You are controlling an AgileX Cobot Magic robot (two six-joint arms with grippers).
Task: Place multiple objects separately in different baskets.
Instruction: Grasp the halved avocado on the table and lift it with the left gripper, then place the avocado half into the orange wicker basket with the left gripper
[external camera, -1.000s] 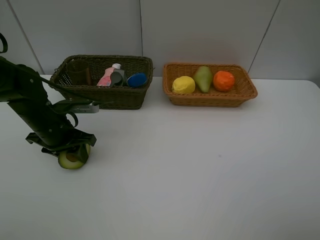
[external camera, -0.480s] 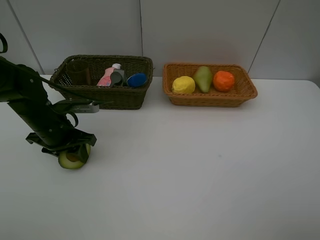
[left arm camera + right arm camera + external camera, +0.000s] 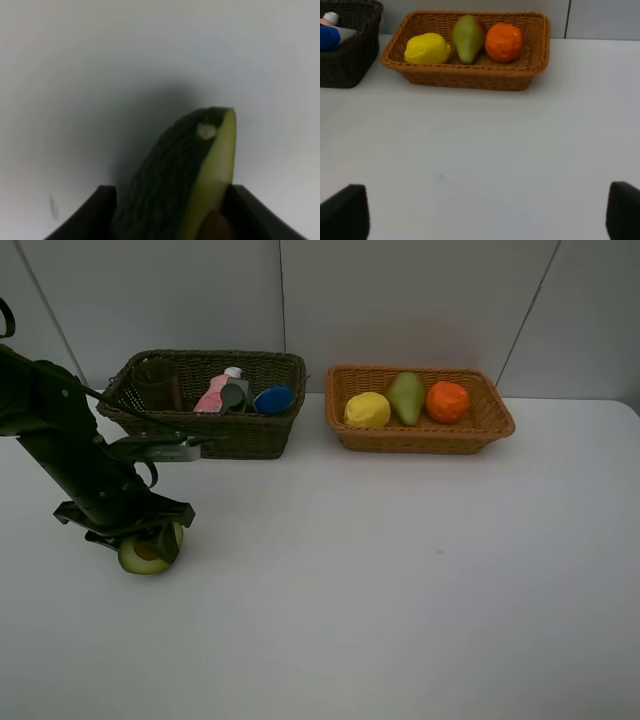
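Left gripper [image 3: 150, 540] is clamped around the avocado half [image 3: 143, 556], low over the white table [image 3: 400, 570] near the dark basket [image 3: 205, 400]. Right gripper's jaws are spread wide, holding nothing.

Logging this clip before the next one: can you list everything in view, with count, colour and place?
Dark basket: 1, brown-green, back left of table.
Cup: 1, translucent, dark basket's left end.
Pink bottle: 1, in dark basket.
Pump bottle: 1, black, beside pink bottle.
Blue-capped bottle: 1, dark basket's right end.
Tan basket: 1, orange-tan, back centre-right.
Lemon: 1, yellow, tan basket, left.
Pear: 1, green, middle.
Orange: 1, right.
Avocado half: 1, green, front left.
Table: 1, white.
Left gripper: black, closed on avocado half.
Right gripper: black, open over bare table.
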